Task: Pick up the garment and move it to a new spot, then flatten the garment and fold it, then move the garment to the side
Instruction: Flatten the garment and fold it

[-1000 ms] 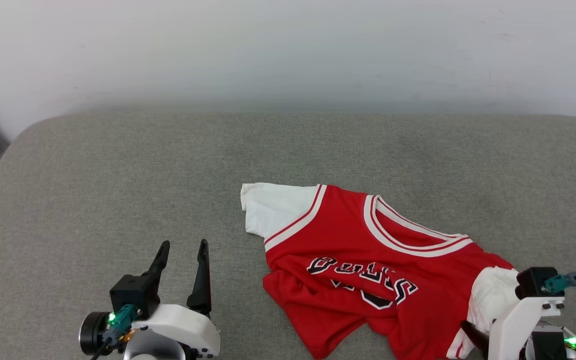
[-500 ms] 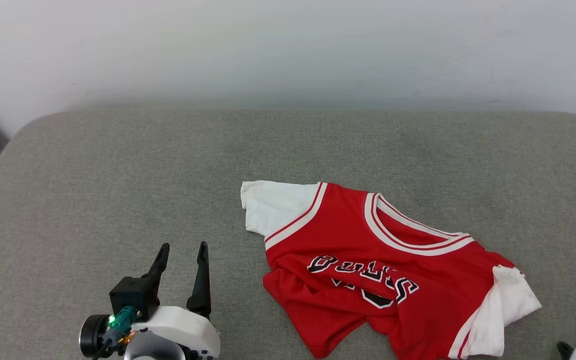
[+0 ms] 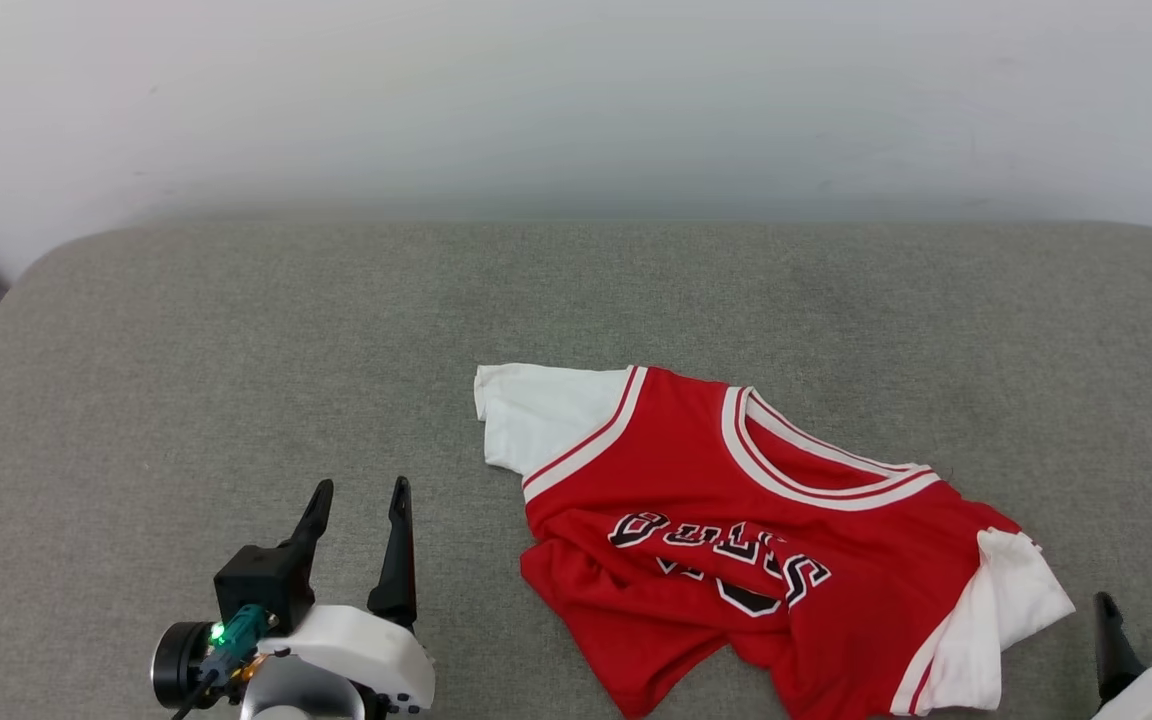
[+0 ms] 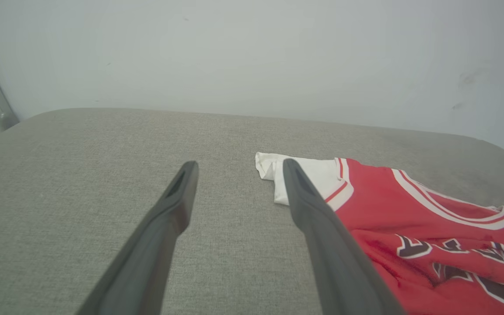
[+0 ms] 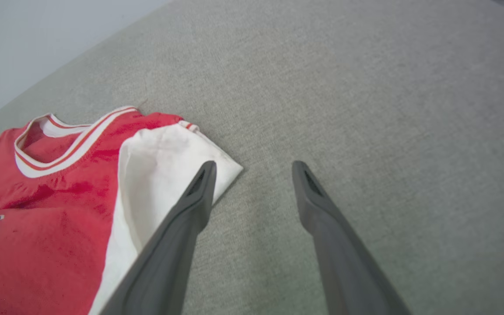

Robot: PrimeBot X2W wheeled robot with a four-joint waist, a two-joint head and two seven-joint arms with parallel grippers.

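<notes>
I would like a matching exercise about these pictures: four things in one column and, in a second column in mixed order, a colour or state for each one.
Column 1
1. jersey
2. sleeve
3. left gripper
4. cushion

Column 2
a. grey, lying under the jersey
b. plain white
c. red, with black letters
d. open, holding nothing

Pairs: 1-c, 2-b, 3-d, 4-a
</notes>
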